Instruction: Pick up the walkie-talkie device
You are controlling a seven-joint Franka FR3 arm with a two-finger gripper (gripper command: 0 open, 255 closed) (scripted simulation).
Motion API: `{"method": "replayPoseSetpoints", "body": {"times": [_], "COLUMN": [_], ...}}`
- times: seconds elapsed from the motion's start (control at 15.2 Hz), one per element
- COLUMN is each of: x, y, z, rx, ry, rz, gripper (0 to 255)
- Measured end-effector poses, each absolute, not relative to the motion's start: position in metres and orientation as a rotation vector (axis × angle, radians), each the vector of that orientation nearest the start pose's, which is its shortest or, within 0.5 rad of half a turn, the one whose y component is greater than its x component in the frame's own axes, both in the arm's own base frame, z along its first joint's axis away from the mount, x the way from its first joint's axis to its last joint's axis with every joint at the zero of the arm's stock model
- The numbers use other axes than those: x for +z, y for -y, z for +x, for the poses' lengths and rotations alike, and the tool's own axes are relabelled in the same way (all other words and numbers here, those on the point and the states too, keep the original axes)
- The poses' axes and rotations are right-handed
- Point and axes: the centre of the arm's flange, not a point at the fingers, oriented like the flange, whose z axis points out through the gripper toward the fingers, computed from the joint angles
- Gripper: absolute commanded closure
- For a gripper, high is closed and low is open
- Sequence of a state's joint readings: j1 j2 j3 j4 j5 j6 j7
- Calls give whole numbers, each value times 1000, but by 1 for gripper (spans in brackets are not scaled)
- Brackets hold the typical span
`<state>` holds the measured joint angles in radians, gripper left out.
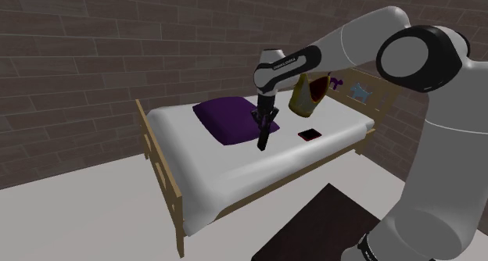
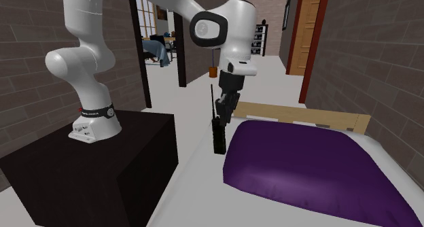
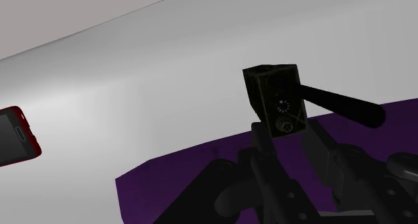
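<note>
Black jaws, closed around the black walkie-talkie [image 3: 274,98], hold it above the white bed [image 1: 235,172]. By the shoulder view, a purple pillow [image 1: 223,120] lies just left of it and a red phone [image 1: 310,134] lies to its right.

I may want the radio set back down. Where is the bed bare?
The widest bare white sheet is bordered by the purple pillow, the wooden end frame and the near edge. A narrower strip lies between pillow and red phone, beneath the held black walkie-talkie. It is crowded by the yellow bag-like object.
</note>
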<state>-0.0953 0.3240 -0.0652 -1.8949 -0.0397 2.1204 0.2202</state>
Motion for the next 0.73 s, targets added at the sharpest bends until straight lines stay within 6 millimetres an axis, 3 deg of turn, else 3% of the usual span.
{"method": "replayPoseSetpoints", "body": {"times": [0.73], "x": [381], "y": [97], "z": [604], "rx": [154], "ry": [-566], "rz": [-3144], "gripper": [255]}}
